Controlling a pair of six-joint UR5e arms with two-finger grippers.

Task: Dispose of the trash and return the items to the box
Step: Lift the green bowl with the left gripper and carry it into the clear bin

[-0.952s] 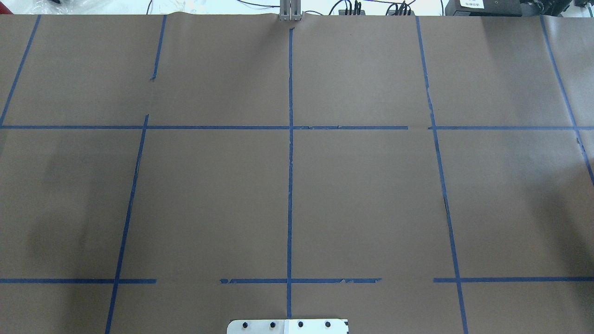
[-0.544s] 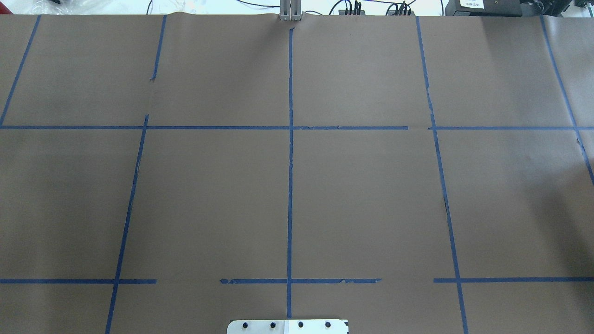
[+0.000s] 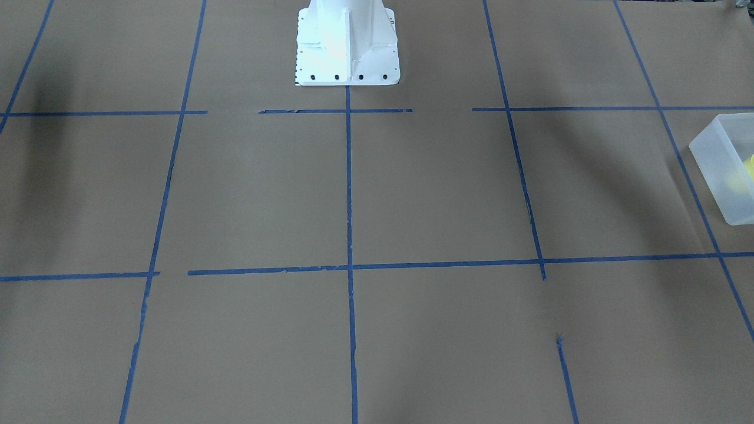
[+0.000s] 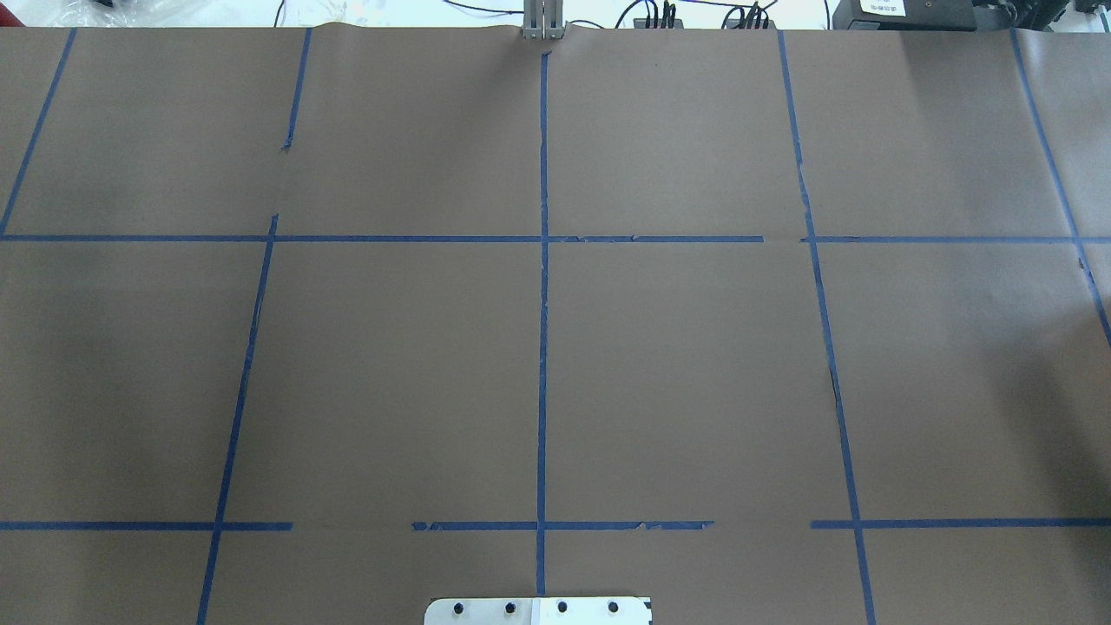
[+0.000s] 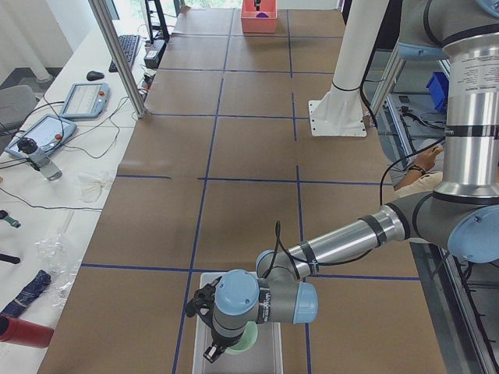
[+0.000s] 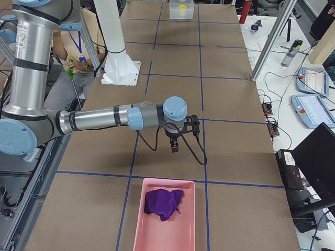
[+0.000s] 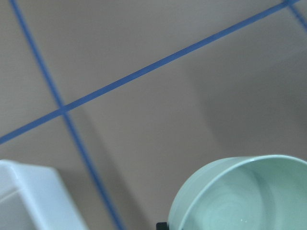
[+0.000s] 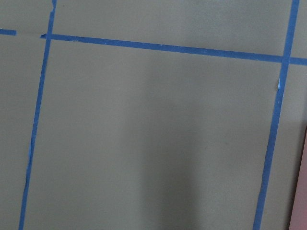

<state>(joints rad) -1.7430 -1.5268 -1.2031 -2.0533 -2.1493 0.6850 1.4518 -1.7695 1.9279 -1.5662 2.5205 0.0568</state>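
Two grippers show only in part. The left gripper point(image 5: 221, 352) hangs directly over the translucent frosted-white rectangular plastic box point(image 5: 272, 354). The pale mint-green round plastic bowl point(image 5: 248, 340) sits at its fingers, inside the box's outline as the left-end camera sees it. Whether the bowl is down between the walls or above the rim cannot be told. In the left wrist view the bowl fills the lower right, close to the lens and tipped so its hollow faces the camera. A black fingertip point(image 7: 162, 226) lies against its rim, so the fingers are clamped on the bowl. One corner of the box shows at the lower left of that view, beside the bowl.

The small bright-yellow plastic cup point(image 6: 181, 7) lies inside the box. From the front camera it shows as a yellow patch through the frosted wall.

The right gripper point(image 6: 177, 145) hovers above the brown paper table cover point(image 6: 230, 151), well apart from the box, toward the table's opposite end. Whether its fingers are apart or together cannot be told, since its wrist camera shows only paper and blue tape lines point(image 8: 163, 46). Farther still from the box, a pink rectangular plastic tray point(image 6: 167, 235) holds a crumpled purple cloth point(image 6: 163, 203). The white robot pedestal point(image 3: 347, 47) stands well apart from the box, between it and the tray along the table's length.
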